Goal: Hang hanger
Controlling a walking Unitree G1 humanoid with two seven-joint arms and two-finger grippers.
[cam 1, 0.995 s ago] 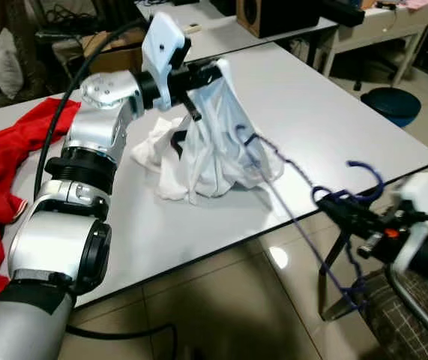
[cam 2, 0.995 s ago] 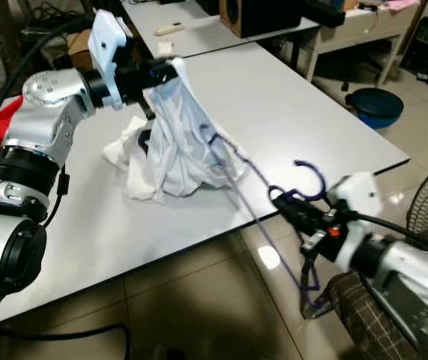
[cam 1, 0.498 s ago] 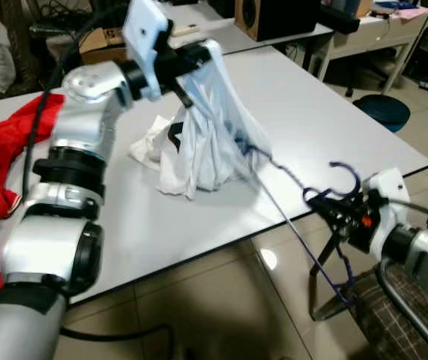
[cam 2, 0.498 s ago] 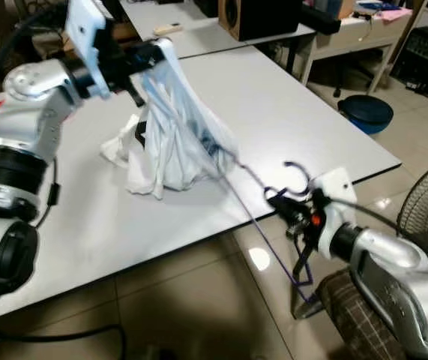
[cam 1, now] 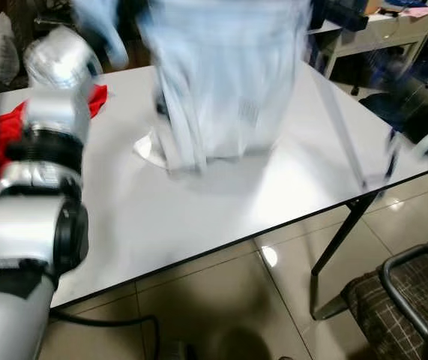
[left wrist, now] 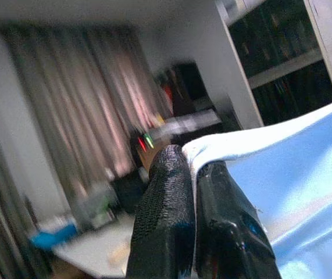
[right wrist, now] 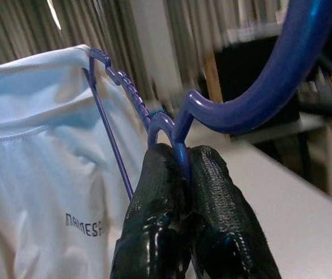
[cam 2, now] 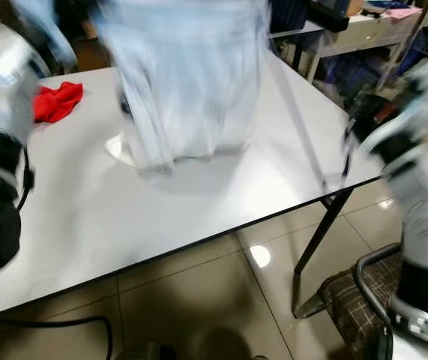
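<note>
Closest, right pincer [right wrist: 183,174] clamped on blue hanger [right wrist: 253,99] just below its hook; left pincer [left wrist: 192,174] pinched shut on white shirt [cam 1: 221,82] edge. Shirt lifted above tabletop [cam 1: 199,217], hem near it, heavily blurred. Risk: fast swing could slide shirt off hanger

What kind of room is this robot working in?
Probably a lived-in home room used partly as a workspace: a big white table with a red garment lying on it, a plaid-cushioned chair beside it, and long curtains with dark shelving behind.
</note>
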